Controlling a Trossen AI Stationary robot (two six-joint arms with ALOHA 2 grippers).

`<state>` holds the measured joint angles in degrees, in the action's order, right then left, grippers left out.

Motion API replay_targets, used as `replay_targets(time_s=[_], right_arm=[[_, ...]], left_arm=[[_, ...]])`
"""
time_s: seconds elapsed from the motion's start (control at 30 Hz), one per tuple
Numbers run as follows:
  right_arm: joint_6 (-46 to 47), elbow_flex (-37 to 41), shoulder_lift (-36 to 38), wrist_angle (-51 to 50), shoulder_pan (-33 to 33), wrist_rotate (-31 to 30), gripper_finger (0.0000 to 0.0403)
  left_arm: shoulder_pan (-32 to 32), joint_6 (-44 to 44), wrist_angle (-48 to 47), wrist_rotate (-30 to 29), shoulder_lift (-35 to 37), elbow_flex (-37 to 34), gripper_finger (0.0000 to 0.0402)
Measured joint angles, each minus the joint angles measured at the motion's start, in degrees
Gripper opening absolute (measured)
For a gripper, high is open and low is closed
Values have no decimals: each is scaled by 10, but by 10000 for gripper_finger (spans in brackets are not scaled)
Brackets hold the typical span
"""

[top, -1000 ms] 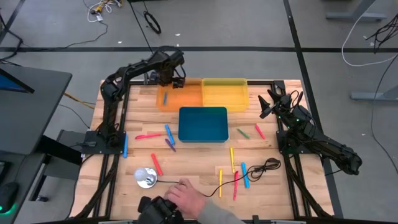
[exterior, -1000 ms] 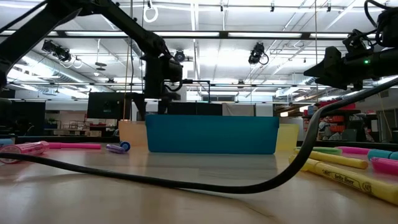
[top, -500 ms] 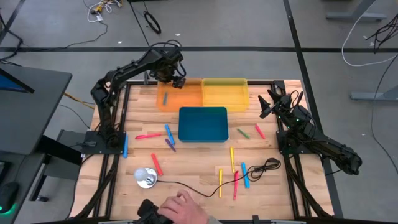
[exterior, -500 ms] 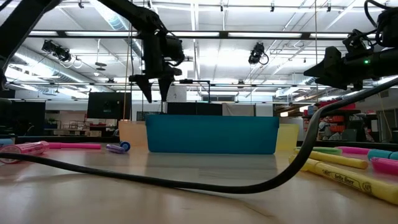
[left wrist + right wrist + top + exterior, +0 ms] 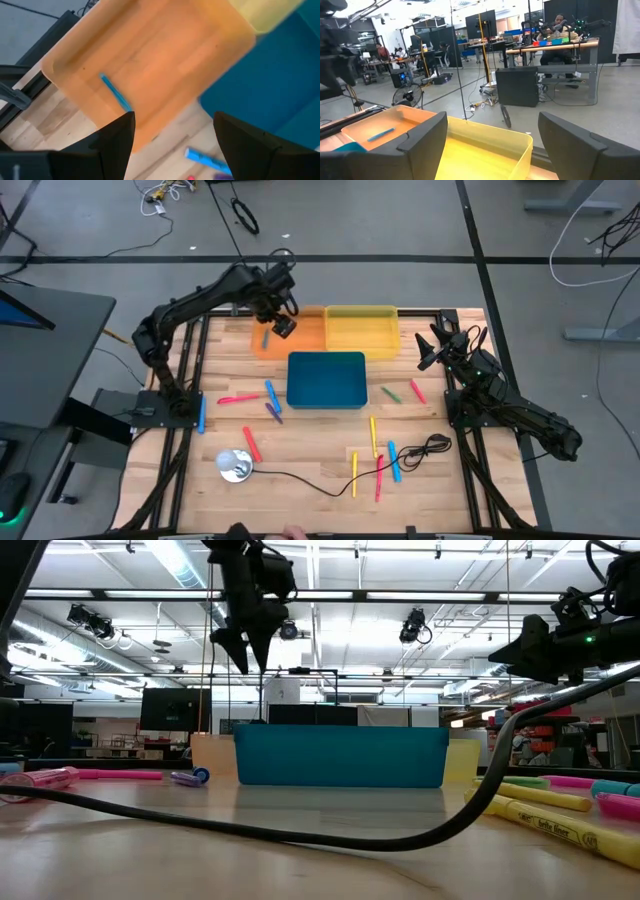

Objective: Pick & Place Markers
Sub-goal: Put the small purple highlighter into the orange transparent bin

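Markers lie scattered flat on the wooden table: a pink one [image 5: 237, 399], blue ones [image 5: 272, 392] [image 5: 394, 461], a purple one [image 5: 273, 412], a green one [image 5: 391, 394], yellow ones [image 5: 373, 435] and red ones [image 5: 251, 444]. One blue marker [image 5: 266, 338] [image 5: 116, 93] lies on the floor of the orange tray [image 5: 300, 340]. My left gripper [image 5: 282, 325] [image 5: 245, 645] [image 5: 172, 145] hangs open and empty high over that tray, fingers pointing down. My right gripper [image 5: 425, 350] [image 5: 490, 145] waits open at the table's right side.
A yellow tray [image 5: 362, 330] stands beside the orange one at the far edge, and a teal tray [image 5: 326, 379] sits mid-table. A black cable [image 5: 330, 480] runs from a round silvery object [image 5: 234, 464] across the near part. A person's hand [image 5: 290, 533] shows at the near edge.
My left gripper has risen well above the orange tray, staying open and empty, and drifted a little toward the near edge. The person's hand at the near edge has drawn back almost out of the high view. The markers have stayed put.
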<state>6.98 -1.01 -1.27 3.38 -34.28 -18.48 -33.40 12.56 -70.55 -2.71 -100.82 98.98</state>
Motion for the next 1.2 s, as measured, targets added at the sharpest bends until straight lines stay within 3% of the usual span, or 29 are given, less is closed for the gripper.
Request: replay_targets(time_s=[0.83,1.2], right_arm=[[0,0,0,0,0,0,314],[0,0,0,0,0,0,314]], left_arm=[[141,-58,-67,49,100,0,275],[197,-117,-169,48,107,0,275]])
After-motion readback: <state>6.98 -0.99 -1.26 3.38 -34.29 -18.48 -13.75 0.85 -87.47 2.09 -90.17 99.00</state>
